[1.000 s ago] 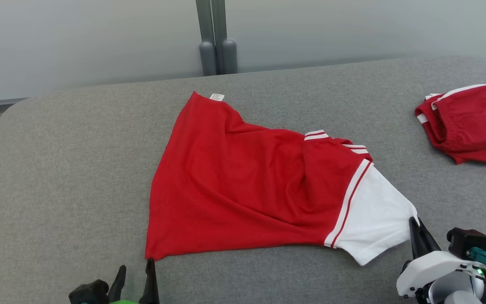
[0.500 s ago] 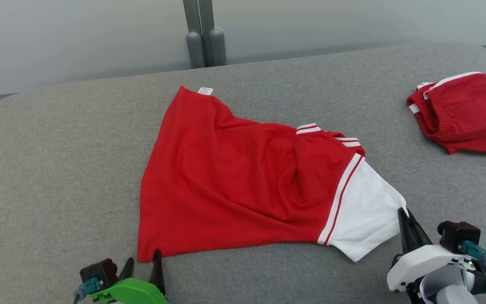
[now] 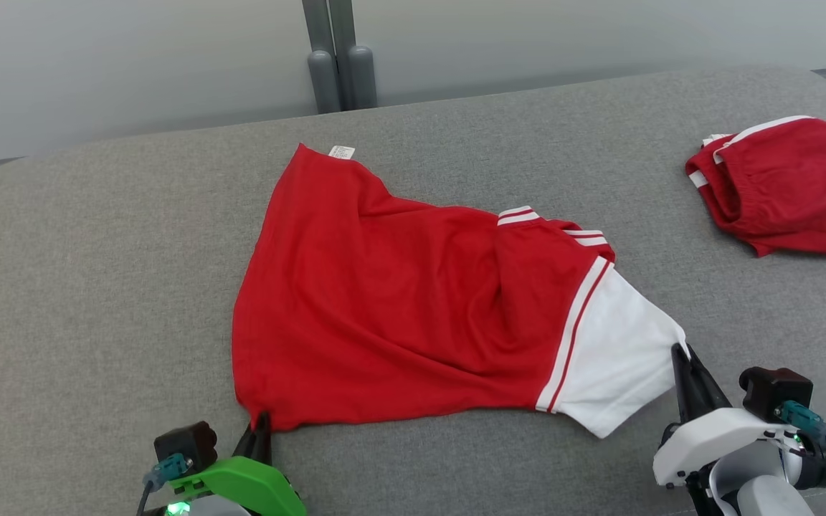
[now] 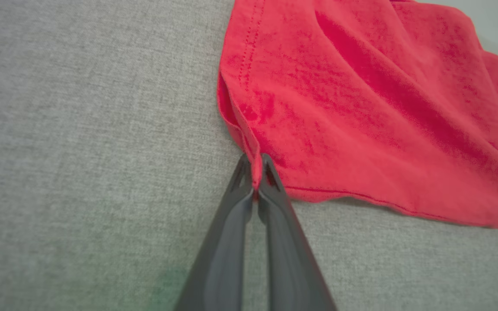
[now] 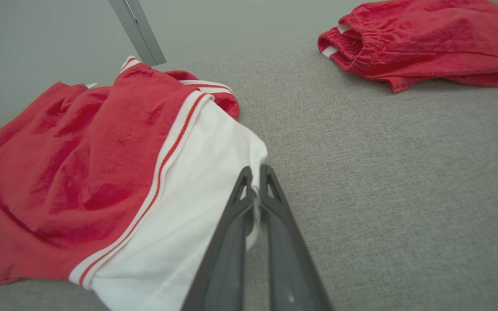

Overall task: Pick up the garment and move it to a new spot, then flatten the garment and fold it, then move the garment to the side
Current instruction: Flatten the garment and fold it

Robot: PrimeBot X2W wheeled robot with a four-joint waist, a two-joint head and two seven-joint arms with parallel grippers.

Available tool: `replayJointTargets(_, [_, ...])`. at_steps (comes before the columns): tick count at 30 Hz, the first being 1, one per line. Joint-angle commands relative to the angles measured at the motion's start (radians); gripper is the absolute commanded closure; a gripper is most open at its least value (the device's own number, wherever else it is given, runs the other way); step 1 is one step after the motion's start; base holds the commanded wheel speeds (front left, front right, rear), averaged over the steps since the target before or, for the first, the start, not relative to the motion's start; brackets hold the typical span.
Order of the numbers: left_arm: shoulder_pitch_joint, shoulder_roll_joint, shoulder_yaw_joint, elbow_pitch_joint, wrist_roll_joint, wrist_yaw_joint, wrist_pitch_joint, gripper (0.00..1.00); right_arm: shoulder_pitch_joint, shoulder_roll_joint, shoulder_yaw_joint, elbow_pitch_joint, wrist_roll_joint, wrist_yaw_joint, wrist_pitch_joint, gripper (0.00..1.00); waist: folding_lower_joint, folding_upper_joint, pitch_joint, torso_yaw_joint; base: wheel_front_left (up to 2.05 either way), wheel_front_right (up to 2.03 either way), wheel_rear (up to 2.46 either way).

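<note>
Presently, at the front edge of the bench (image 3: 97,301), you have the left gripper (image 3: 261,424) low at the front-left under its green housing. Its two dark fingers are pressed together. The left wrist view shows a pinch of red cloth caught between the tips: the near-left hem corner (image 4: 253,151) of the garment (image 3: 384,308).

Toward the front-right, the right gripper (image 3: 680,352) rises from its white housing. Its fingers are likewise closed, with the outer edge of the white sleeve (image 3: 614,358) nipped between them. The right wrist view shows white fabric bunched in the narrow gap.

The garment itself lies mid-bench, spread but not flat. It is a red body with shallow creases running toward the sleeve end. A white-and-red striped band joins the red body to the white sleeve. More striped trim sits folded at the upper right of the red part. The hem side faces the bench's left end, the sleeve side its right.

At the garment's far corner, a small white label (image 3: 342,151) points toward the back edge.

Well apart, at the far-right end of the bench, you have a second red garment (image 3: 786,186) lying bunched, with white trim showing.

Behind the back edge stands a grey post (image 3: 334,57) against a pale wall (image 3: 133,72).
</note>
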Motion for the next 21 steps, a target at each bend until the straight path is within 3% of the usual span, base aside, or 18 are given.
replayJointTargets(1, [-0.019, 0.002, 0.001, -0.011, 0.002, -0.008, -0.018, 1.00, -0.016, 0.000, 0.004, 0.000, 0.006, 0.000, -0.011, 1.00, 0.0000, 0.0000, -0.001, 0.001, 0.00, 0.00, 0.00])
replayJointTargets(10, [-0.030, 0.008, 0.027, -0.187, -0.029, -0.089, -0.123, 1.00, -0.069, -0.020, 0.041, -0.094, 0.201, 0.000, -0.011, 1.00, 0.0000, 0.0000, -0.020, 0.010, 0.00, 0.00, 0.00])
replayJointTargets(21, [-0.040, 0.029, 0.064, -0.624, -0.130, -0.130, -0.112, 1.00, -0.086, -0.085, 0.059, -0.489, 0.492, 0.000, 0.036, 1.00, 0.0000, 0.0000, -0.073, 0.006, 0.00, 0.00, 0.00])
